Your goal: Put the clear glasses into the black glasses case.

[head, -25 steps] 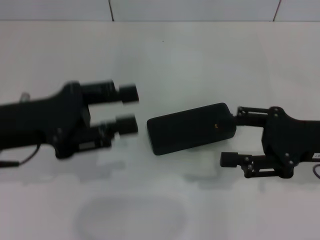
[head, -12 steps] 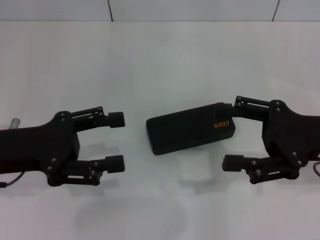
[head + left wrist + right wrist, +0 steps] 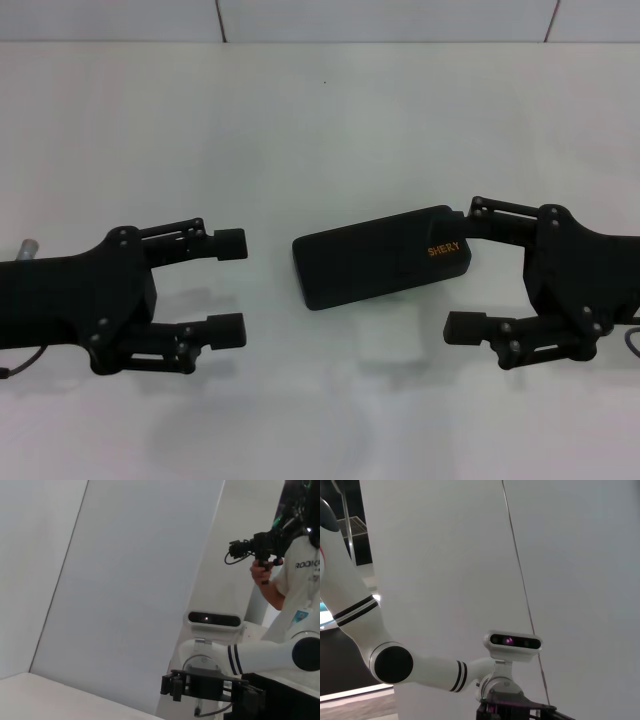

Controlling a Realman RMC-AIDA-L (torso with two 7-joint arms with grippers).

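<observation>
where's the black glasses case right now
In the head view, the black glasses case lies shut on the table between both grippers, nearer the right gripper.

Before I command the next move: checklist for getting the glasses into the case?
1. Black glasses case lid open: not ok, it lies shut on the table.
2. Left hand open: ok, stopped short of the case's left end.
3. Right hand open: ok, over the case's right end.
4. Right hand's upper finger touching the case: cannot tell.
5. Clear glasses located: cannot tell, only a faint patch in front of the case.
</observation>
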